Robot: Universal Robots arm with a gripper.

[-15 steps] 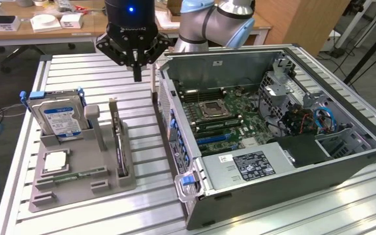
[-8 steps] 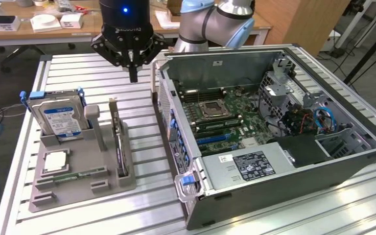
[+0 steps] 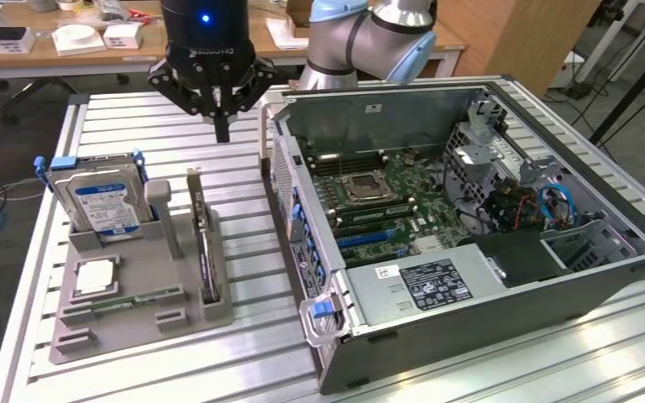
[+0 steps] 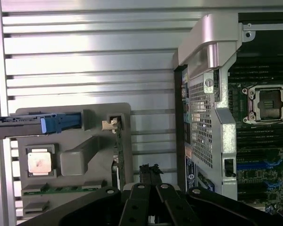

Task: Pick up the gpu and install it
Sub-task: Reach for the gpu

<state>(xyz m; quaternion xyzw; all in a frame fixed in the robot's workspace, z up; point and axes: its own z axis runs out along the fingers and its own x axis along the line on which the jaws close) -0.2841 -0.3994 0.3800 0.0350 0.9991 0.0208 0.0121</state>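
arm: grey and pale-blue joints, elbow bent behind the tool | gripper: black; hangs pointing straight down; blue light lit on its body | jaws: closed tip to tip; linkages splayed wide above the tips

Thin dark gpu, stood on its long edge, slotted in grey holder, pale metal bracket at one end.
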